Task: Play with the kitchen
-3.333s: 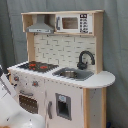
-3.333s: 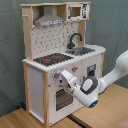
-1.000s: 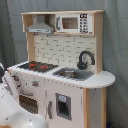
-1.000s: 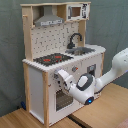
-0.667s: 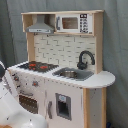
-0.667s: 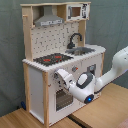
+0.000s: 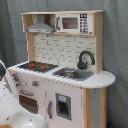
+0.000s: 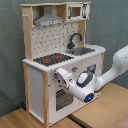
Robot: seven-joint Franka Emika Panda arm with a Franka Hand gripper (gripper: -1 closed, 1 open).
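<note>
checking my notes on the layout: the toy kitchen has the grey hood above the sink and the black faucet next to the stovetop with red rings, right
Not quite. The grey hood hangs above the stovetop with its red rings, not above the sink; both exterior views show this. What sits above the sink is the microwave. The rest holds: the black faucet stands at the sink, next to the stovetop on the toy kitchen.

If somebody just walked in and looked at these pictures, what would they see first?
The big toy kitchen of light wood and white fills the middle in both exterior views. On its counter sit a black stovetop with red rings and, beside it, a sink with a black faucet. In the second exterior view a white robot arm reaches across to the kitchen's front, near the oven door.
</note>
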